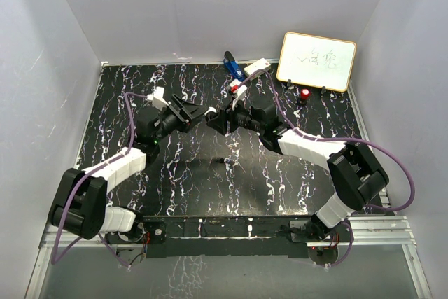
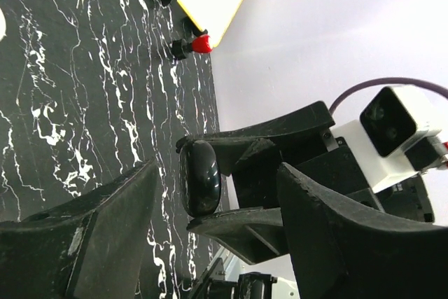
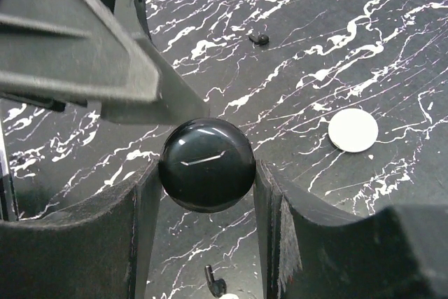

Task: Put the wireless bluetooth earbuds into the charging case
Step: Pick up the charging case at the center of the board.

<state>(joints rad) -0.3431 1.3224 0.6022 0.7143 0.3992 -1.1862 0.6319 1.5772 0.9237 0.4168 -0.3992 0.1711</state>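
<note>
Case position: the case is held above the tabletop, between the right gripper's fingers. In your right wrist view it sits in the centre, clamped between the two right fingers.

Case appearance: small, round, glossy and black. You can make out a faint light line across its face.

Earbud: one dark earbud lies on the tabletop ahead of the fingertips, well apart from the case. A tiny dark piece shows at the bottom edge of the same view, seen through the gap between the two right fingers. A pale bit just beside it is cut off by the frame, and it is too small to say more.

Right gripper: the fingers are clamped on the black case, one finger on each side, above the tabletop. The case is glossy and round, with a faint line across its face.

Left gripper: the fingers are spread and hold nothing. In your left wrist view they straddle the black case with a gap on both sides. In the right wrist view one left finger reaches in from the upper left, its tip just at the case's top edge. You cannot tell whether it touches.
</note>
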